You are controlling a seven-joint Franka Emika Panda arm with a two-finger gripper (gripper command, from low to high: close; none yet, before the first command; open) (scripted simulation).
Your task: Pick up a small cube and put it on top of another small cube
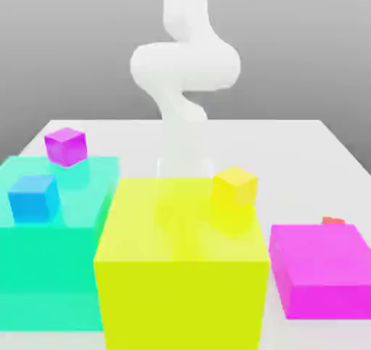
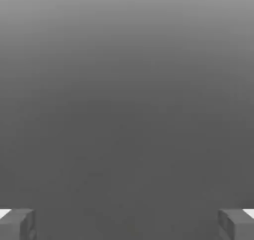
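Standing wide apart and holding nothing, the jaws show their two grey fingertips (image 2: 17, 224) over plain grey ground, while on the white desk (image 1: 304, 153) the small red cube (image 1: 332, 221) peeks from behind the pink block (image 1: 322, 269), at the exterior view's right of the yellow block (image 1: 181, 269).

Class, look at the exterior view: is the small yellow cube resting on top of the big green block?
No, the small yellow cube sits on the big yellow block; the big green block carries the small blue cube.
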